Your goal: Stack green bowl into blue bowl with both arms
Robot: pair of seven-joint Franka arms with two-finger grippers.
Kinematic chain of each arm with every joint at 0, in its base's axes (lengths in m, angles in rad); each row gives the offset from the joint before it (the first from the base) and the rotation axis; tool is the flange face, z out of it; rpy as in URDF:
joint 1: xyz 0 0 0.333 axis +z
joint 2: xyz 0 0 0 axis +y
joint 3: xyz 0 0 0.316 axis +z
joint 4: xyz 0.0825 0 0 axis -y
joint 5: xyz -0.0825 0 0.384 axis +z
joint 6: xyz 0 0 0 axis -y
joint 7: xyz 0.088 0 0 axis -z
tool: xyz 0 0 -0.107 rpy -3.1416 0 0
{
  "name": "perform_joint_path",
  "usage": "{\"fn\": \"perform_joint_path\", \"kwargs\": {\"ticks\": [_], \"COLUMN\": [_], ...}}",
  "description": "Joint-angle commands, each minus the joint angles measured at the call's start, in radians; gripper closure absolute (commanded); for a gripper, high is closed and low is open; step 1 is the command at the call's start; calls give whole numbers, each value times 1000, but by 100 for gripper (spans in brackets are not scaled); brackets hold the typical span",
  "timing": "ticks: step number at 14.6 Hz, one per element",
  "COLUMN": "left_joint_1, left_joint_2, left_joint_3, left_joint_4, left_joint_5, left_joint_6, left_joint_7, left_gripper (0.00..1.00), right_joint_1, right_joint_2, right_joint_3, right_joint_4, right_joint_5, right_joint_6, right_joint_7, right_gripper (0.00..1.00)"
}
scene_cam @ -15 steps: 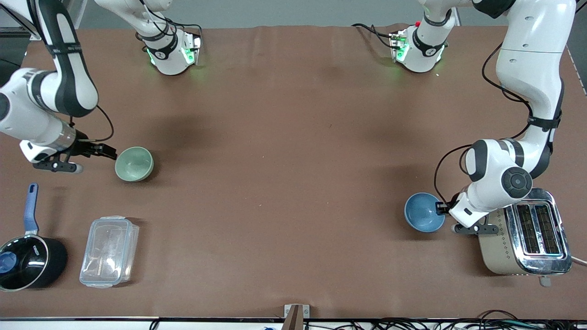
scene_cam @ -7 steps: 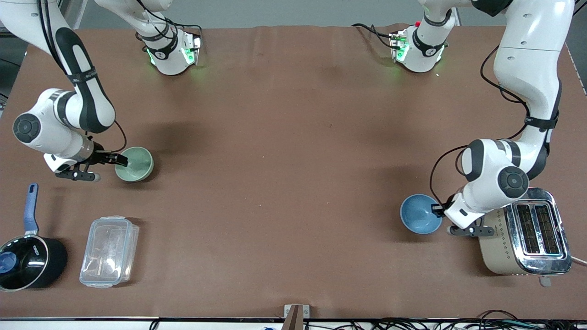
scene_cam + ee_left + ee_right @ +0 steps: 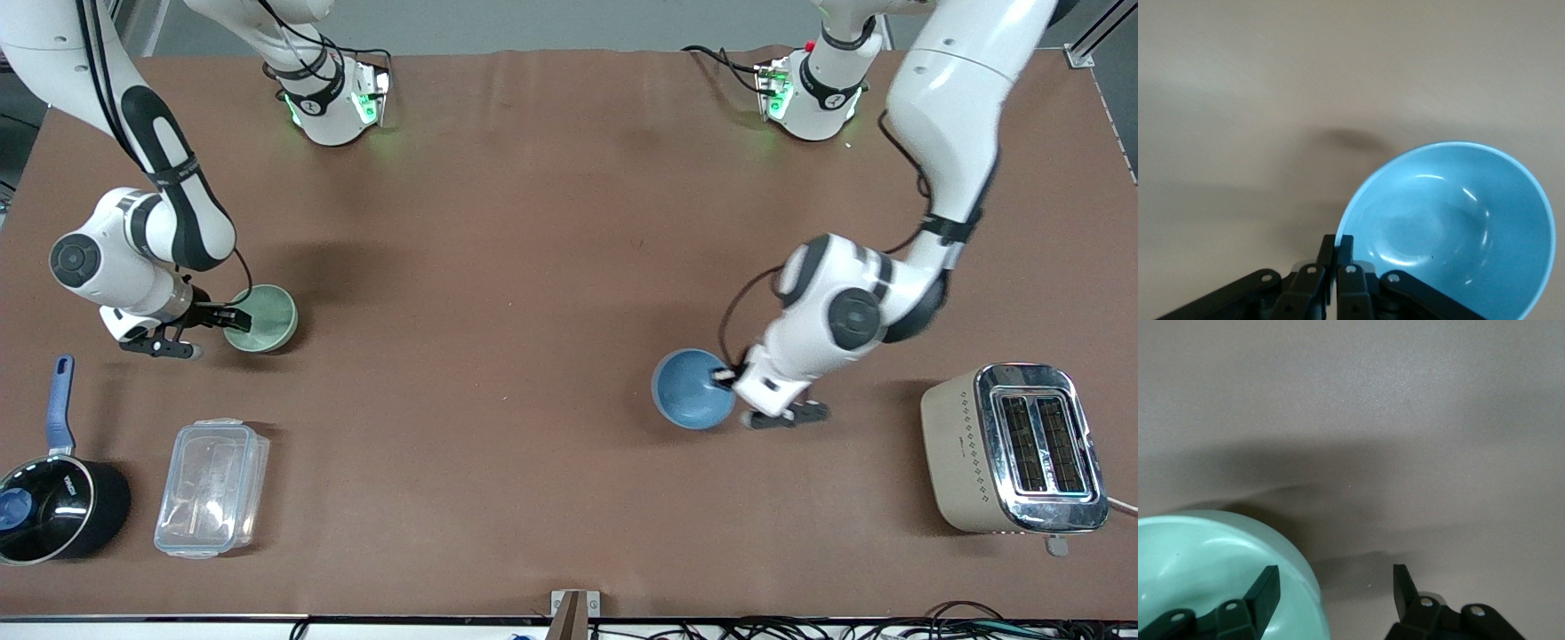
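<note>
**Blue bowl travelling toward centre, green bowl being straddled**

Since a second ago, I am watching the left arm carry the blue bowl (image 3: 692, 400) away from the toaster (image 3: 1013, 449) toward mid-table, while the right arm has closed in on the green bowl (image 3: 260, 317).

Going across the front view: the saucepan (image 3: 53, 507) and clear box (image 3: 212, 487) are sitting near the camera at the right arm's end, untouched. Farther from the camera than those, the right gripper (image 3: 233, 316) is straddling the green bowl's rim, which is resting on the table. Toward the left arm's end, the left gripper (image 3: 722, 378) is pinching the blue bowl's rim, with the bowl hanging tilted.

Both bowls are looking like glazed ceramic to me: stiff, fairly heavy for a rim pinch, slick and chippable. I am judging the rim wall the only sensible hold, one finger inside and one outside, and a one-sided grip will let the bowl swing.

The right wrist view is showing what the front view hides: the fingers (image 3: 1265, 590) are standing apart, one inside the green bowl (image 3: 1205, 567), one outside, not yet clamped. The left wrist view is showing the left gripper (image 3: 1336, 252) squeezed together on the edge of the blue bowl (image 3: 1458, 227).
</note>
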Motion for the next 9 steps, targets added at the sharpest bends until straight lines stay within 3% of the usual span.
{"fn": "perform_joint_path", "kwargs": {"ticks": [1,3,4,9], "left_joint_1": [-144,-219,-257,-383], "left_joint_2": [0,20,30,94], "left_joint_3": [10,13,16,30], "left_joint_4": [-3,2,2,16], "left_joint_5": [15,17,17,83], "left_joint_6": [-4,17,45,136], "left_joint_7": [-145,-245,-291,-470], "left_gripper": [100,100,100,100], "right_joint_1": [-16,-14,-14,-13], "right_joint_2": [-10,-13,-15,-24], "right_joint_3": [16,16,16,19], "right_joint_4": [-4,-4,-4,-1], "right_joint_5": [-1,-1,0,0], "right_joint_6": [-1,-8,-8,-44], "right_joint_7": [-6,-5,-3,0], "right_gripper": [63,83,89,96]}}
